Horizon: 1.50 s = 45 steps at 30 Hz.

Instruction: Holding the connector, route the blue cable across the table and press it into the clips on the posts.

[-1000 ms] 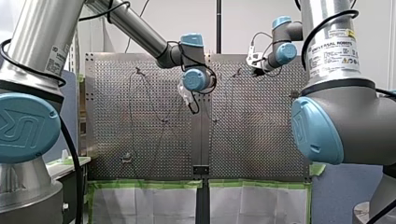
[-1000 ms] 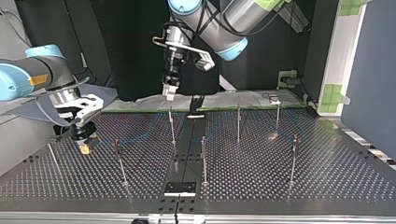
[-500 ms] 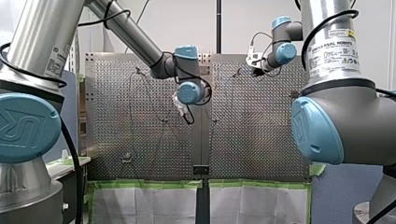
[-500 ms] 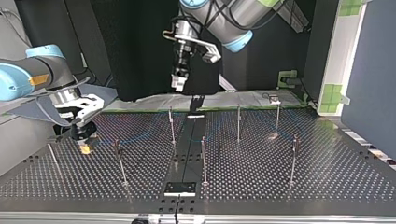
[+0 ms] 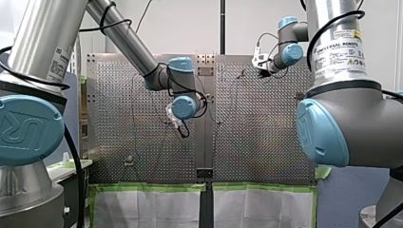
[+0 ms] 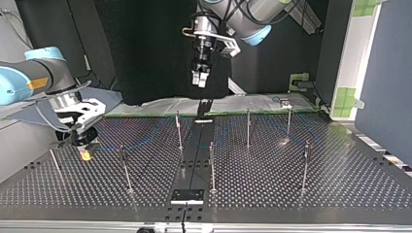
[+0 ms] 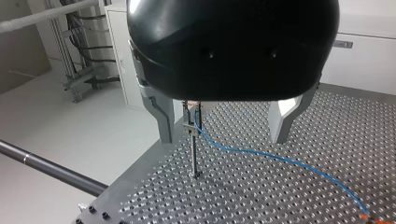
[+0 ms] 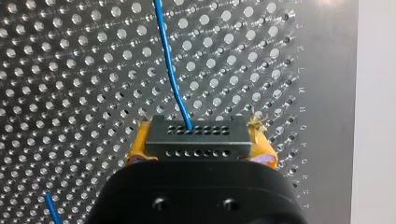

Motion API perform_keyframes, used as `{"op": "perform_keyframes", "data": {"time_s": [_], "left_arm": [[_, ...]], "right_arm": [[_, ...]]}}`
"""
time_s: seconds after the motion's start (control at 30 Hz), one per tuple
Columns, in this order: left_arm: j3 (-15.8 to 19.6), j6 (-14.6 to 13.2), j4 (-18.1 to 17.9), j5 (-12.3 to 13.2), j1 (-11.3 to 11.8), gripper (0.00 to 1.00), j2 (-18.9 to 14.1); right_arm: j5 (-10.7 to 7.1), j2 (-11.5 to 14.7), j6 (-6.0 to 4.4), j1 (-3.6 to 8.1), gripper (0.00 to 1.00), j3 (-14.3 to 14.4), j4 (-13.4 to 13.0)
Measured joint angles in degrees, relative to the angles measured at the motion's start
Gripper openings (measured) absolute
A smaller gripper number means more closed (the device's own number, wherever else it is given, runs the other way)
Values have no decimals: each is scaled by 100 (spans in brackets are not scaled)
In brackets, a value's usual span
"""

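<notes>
Perforated table (image 6: 316,194), posts (image 6: 211,165) well apart. Our left gripper (image 7: 222,138) wide, empty, high; right gripper (image 8: 201,148) clamps connector (image 8: 195,130) near table edge.

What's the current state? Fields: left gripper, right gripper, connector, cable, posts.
left gripper: open, empty, raised above the table
right gripper: shut on connector, low over the table
connector: grey block between yellow pads
blue cable: leaves the connector, runs over the table
posts: several, upright; cable reaches the clip on one
</notes>
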<state>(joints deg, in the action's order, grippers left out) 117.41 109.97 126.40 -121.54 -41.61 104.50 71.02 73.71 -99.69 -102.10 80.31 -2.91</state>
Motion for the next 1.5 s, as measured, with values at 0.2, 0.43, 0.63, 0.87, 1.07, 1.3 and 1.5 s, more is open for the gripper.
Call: {"op": "perform_keyframes", "data": {"time_s": [0.2,0.43,0.63,0.87,1.07,1.3,1.5], "left_arm": [[295,6,-299,-10,33,100,1],[613,8,-615,-94,55,100,2],[915,12,-671,-92,98,100,3],[1240,15,-612,-30,139,100,3],[1515,14,-607,-23,149,100,4],[1733,15,-607,-22,151,100,3],[1748,15,-607,-22,151,100,3]], "right_arm": [[28,0,-7,37,0,0,0],[43,2,-22,77,0,0,-1],[38,5,-30,89,0,0,2],[35,5,-43,90,0,4,15],[42,3,-44,103,0,5,11],[44,0,-44,106,0,8,9],[44,0,-44,107,0,8,9]]}}
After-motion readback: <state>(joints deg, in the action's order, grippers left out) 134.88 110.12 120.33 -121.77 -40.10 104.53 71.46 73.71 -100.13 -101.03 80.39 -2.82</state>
